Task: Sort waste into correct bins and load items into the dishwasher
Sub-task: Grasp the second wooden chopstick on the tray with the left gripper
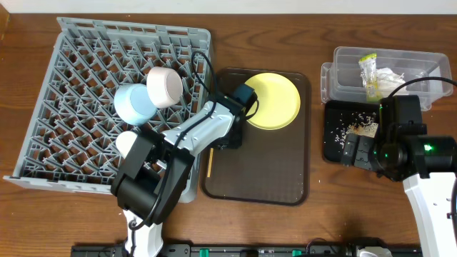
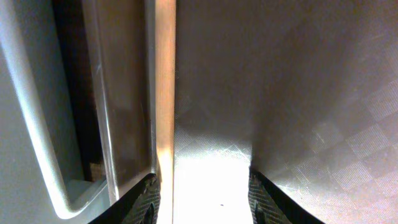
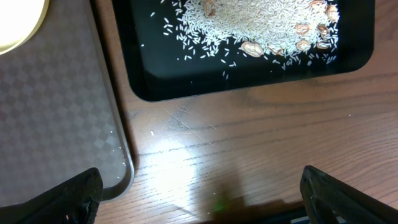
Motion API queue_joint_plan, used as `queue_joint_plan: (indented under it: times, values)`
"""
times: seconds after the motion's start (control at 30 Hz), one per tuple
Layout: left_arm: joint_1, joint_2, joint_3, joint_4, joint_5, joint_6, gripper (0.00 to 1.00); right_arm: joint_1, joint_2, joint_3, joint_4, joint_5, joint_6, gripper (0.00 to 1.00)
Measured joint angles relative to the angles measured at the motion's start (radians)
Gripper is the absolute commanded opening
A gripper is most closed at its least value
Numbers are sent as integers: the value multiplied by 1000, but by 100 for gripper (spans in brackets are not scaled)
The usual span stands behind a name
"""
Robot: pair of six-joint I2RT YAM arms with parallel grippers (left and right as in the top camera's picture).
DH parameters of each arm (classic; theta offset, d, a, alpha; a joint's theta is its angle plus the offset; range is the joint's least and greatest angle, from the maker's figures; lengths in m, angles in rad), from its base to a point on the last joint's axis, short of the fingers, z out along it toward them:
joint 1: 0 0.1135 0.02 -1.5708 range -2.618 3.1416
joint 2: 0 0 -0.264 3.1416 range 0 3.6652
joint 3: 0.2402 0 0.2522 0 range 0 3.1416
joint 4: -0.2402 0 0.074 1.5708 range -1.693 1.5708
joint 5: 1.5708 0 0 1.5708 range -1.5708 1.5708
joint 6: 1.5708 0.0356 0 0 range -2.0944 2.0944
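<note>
Brown tray (image 2: pixel 298 93) shows between the left hand's (image 2: pixel 205 199) parted fingers (image 2: pixel 148 202), set low at the tray's rack-side rim. A wooden chopstick (image 2: pixel 165 93) lies just inside one finger, unclamped. The grey rack (image 1: pixel 86 93) holds a blue bowl (image 1: pixel 134 103) and a white bowl (image 1: pixel 166 86). The right hand (image 3: pixel 202 190) gapes wide above the counter (image 3: pixel 249 143) near the black tray (image 3: pixel 161 68) of rice (image 3: pixel 261 22), its fingertips in view.

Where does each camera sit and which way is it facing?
Overhead: above the table, looking straight down; both arms show.
Left wrist: on the left arm, facing down at brown tray and chopstick; its jaws show.
Right wrist: on the right arm, facing down at black tray and table; its jaws show.
Shared: brown tray, all three.
</note>
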Motion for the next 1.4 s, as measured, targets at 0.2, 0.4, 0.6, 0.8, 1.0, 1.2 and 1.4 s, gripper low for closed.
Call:
queue_joint_plan:
  times: [0.2, 0.4, 0.6, 0.8, 1.0, 1.2, 1.4]
  values:
    - [0, -11, -19, 13, 0, -36, 47, 0, 0, 0, 0, 0, 0, 99]
    - [0, -13, -21, 5, 0, -59, 47, 0, 0, 0, 0, 0, 0, 99]
    - [0, -13, -26, -16, -8, -67, 25, 0, 0, 0, 0, 0, 0, 99]
    - [0, -13, -28, -22, 1, -69, 24, 0, 0, 0, 0, 0, 0, 99]
    - [1, -23, -46, -5, 16, -69, 24, 0, 0, 0, 0, 0, 0, 99]
    - [1, -48, -84, 37, 59, -69, 6, 0, 0, 0, 0, 0, 0, 99]
    - [1, -49, -83, 32, 83, -68, 6, 0, 0, 0, 0, 0, 0, 99]
